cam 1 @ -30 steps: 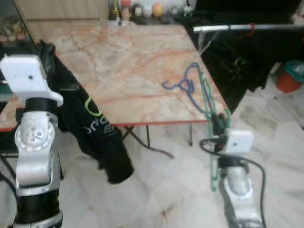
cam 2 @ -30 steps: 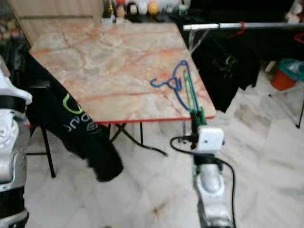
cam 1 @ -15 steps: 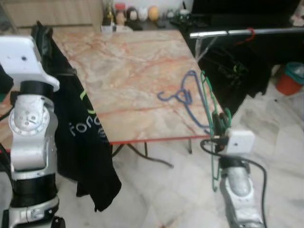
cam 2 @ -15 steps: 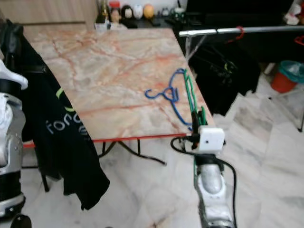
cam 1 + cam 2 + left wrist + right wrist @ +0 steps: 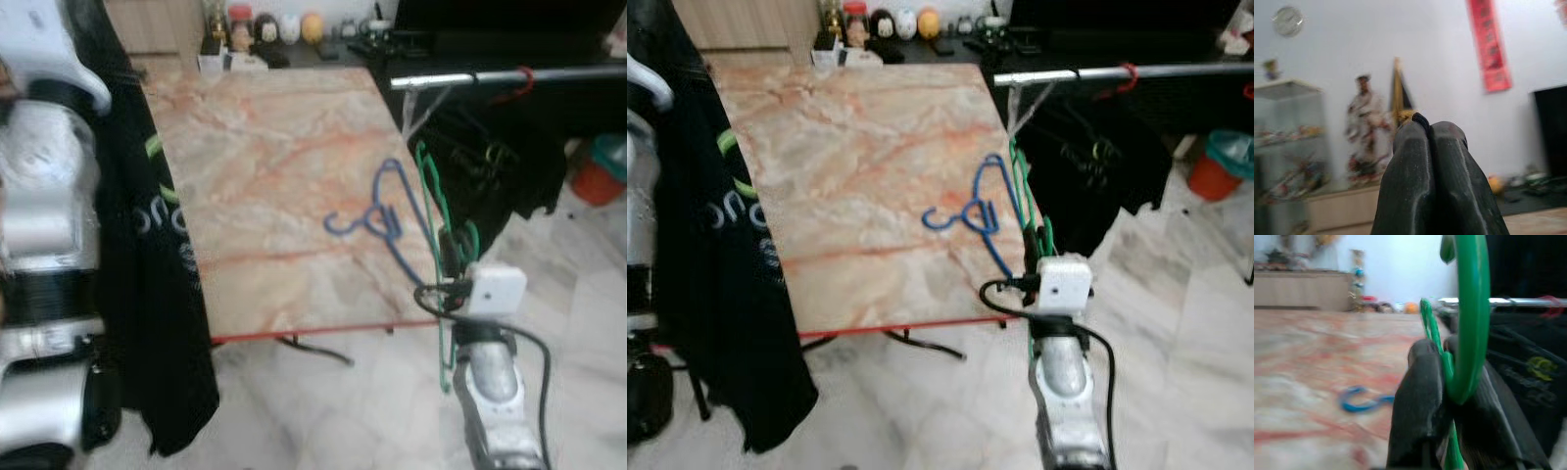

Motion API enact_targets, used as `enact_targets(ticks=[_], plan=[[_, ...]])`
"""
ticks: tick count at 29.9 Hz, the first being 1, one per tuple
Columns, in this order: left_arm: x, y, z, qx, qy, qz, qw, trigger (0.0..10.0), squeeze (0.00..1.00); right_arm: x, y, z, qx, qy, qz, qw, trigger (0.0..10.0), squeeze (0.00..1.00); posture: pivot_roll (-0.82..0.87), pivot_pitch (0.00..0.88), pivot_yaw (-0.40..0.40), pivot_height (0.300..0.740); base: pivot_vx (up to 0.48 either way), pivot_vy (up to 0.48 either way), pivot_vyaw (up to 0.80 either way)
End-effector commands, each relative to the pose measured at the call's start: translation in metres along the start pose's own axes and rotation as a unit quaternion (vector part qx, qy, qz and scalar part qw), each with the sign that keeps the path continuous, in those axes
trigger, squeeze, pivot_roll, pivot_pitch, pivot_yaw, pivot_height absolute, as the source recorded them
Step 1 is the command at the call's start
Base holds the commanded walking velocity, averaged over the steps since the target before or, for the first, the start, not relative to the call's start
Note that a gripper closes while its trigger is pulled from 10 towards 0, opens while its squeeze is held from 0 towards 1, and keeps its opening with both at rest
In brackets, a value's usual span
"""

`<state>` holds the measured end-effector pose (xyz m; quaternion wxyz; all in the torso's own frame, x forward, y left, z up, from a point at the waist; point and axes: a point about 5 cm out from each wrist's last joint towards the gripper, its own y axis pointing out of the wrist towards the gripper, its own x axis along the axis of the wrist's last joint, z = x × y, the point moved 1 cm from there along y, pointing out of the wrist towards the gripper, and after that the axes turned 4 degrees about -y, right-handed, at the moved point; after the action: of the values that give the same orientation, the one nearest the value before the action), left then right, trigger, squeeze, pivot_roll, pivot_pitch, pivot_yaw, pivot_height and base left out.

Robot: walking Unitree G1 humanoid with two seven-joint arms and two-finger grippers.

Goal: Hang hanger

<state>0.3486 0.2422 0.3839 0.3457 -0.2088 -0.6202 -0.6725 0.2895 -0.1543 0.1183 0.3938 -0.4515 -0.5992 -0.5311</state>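
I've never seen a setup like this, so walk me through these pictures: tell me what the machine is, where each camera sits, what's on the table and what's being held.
This is a walking humanoid robot with two silver arms ending in two-fingered black grippers. The two wide pictures come from cameras in its head, looking down. The two close-ups come from cameras on its wrists, looking along the fingers.

Before it stands a marble-patterned table with a blue hanger lying on it. The right gripper is shut on a green hanger. The left gripper is shut, holding up a black garment. To the right of the table runs a metal rail with dark clothes, presumably where the hanger goes.
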Motion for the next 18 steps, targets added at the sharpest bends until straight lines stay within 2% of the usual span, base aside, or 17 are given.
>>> enact_targets(ticks=[1,8,14,18], plan=[[0.019,0.018,-0.002,-0.013,0.005,-0.04,0.999,10.0,0.0,-0.003,0.0,-0.005,-0.004,-0.007,0.004,1.0,10.0,0.0,0.12,0.076,0.006,0.74,0.33,0.0,0.0],[0.039,0.046,0.002,-0.018,0.018,-0.057,0.998,10.0,0.0,-0.003,0.0,-0.005,-0.005,-0.006,0.003,1.0,10.0,0.0,0.12,0.073,0.011,0.74,0.327,0.0,0.0],[0.042,0.057,0.003,-0.02,0.015,-0.053,0.998,10.0,0.0,-0.004,-0.001,-0.005,-0.006,-0.005,0.003,1.0,10.0,0.0,0.13,0.071,0.019,0.74,0.325,0.0,0.0],[0.036,0.058,0.004,-0.019,0.004,-0.042,0.999,10.0,0.0,-0.004,-0.002,-0.004,-0.006,-0.004,0.003,1.0,10.0,0.0,0.12,0.076,0.023,0.74,0.312,0.0,0.0]])
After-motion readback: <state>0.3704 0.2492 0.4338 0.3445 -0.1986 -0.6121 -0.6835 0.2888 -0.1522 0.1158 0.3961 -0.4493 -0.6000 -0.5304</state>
